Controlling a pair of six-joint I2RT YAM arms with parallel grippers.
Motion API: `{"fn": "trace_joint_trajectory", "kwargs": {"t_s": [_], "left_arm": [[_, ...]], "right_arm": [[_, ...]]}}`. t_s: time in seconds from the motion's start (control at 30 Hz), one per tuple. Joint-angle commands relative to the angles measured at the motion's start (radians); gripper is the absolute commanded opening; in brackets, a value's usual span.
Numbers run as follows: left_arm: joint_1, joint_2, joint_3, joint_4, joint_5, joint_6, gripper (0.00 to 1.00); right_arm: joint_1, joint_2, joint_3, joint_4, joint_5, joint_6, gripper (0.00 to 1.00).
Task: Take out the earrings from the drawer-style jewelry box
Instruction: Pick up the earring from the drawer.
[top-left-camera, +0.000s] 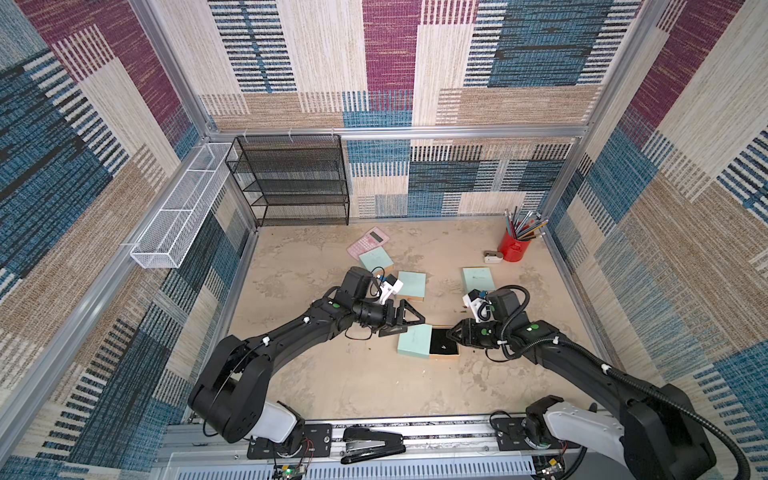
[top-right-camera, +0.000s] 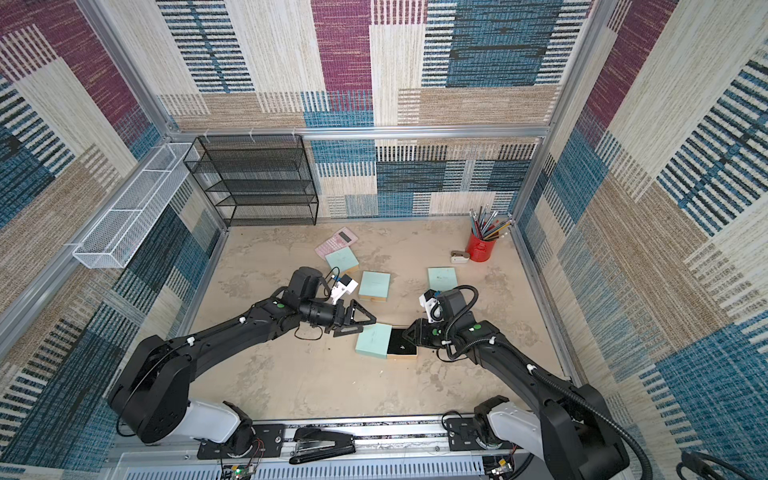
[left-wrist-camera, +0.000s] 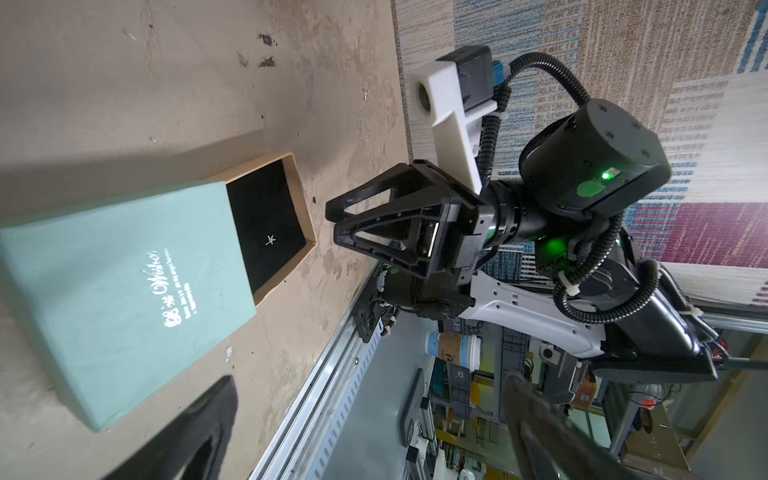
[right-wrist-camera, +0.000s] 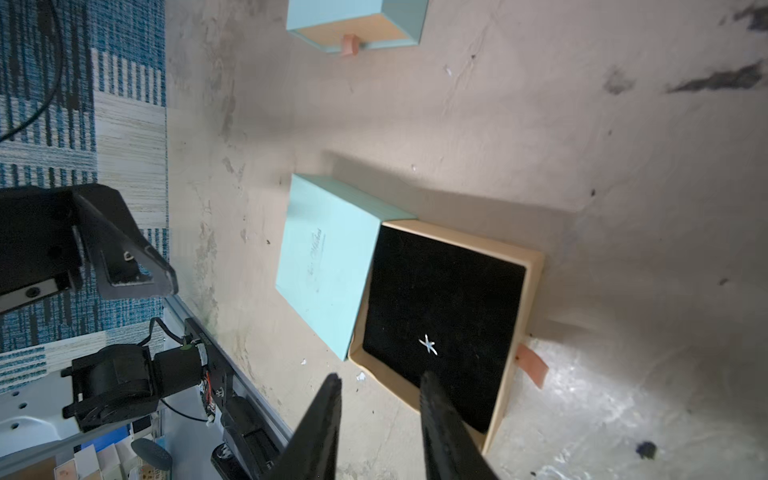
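The mint-green drawer-style jewelry box (top-left-camera: 413, 340) (top-right-camera: 373, 340) lies on the floor with its tan drawer (top-left-camera: 456, 355) (right-wrist-camera: 515, 332) slid out to the right. On the drawer's black lining lies one pale star-shaped earring (right-wrist-camera: 428, 345) (left-wrist-camera: 270, 240) (top-left-camera: 444, 346). My right gripper (right-wrist-camera: 380, 375) (top-left-camera: 452, 332) hovers at the drawer's right end, jaws a little apart with nothing between them. The left gripper (left-wrist-camera: 369, 378) (top-left-camera: 409, 325) stands wide open just above the box's back left corner, holding nothing.
Three closed mint boxes (top-left-camera: 376, 258) (top-left-camera: 411, 284) (top-left-camera: 478, 279) lie farther back, near a pink calculator (top-left-camera: 368, 241). A red pencil cup (top-left-camera: 515, 247) stands back right. A black mesh shelf (top-left-camera: 291, 183) and white wire basket (top-left-camera: 178, 208) line the back left. A stapler (top-left-camera: 372, 446) sits on the front rail.
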Motion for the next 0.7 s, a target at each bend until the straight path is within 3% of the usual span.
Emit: {"fn": "trace_joint_trajectory", "kwargs": {"t_s": [0.0, 0.67], "left_arm": [[-0.013, 0.035, 0.010, 0.073, -0.015, -0.051, 0.99], [-0.036, 0.212, 0.000, 0.198, -0.042, -0.125, 0.97]], "right_arm": [[0.014, 0.040, 0.001, 0.043, 0.021, -0.020, 0.35], [0.046, 0.149, 0.004, 0.052, 0.048, -0.054, 0.40]]}}
